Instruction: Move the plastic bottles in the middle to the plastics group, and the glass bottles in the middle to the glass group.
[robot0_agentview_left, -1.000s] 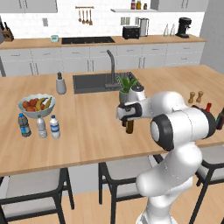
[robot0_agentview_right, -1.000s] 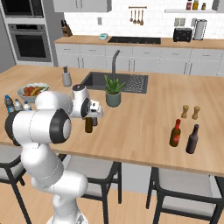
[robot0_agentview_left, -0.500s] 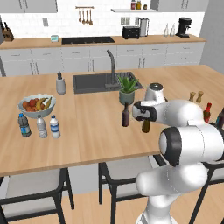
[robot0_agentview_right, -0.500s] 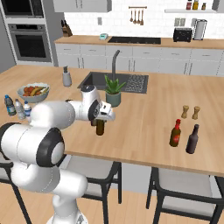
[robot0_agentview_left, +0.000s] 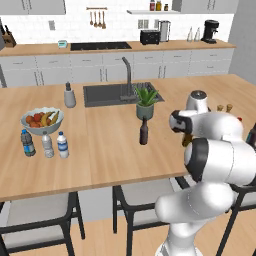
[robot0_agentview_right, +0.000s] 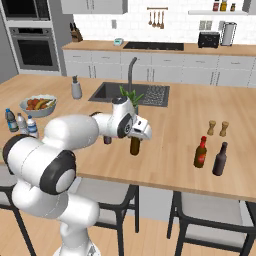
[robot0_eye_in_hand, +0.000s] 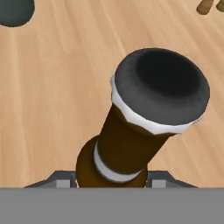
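Currently pincer (robot0_agentview_right: 136, 136) gripping one amber bottle (robot0_agentview_right: 135, 146), one maroon bottle (robot0_agentview_left: 144, 131) mid-counter, three plastic bottles (robot0_agentview_left: 46, 144), two glass-group bottles (robot0_agentview_right: 210, 155)

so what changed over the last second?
The gripper carried the amber-brown glass bottle steadily rightward over the wooden island counter, toward the red-capped brown bottle and near-black bottle. It stays clamped on it. The darker maroon-brown bottle and the three small plastic bottles by the fruit bowl stayed put.
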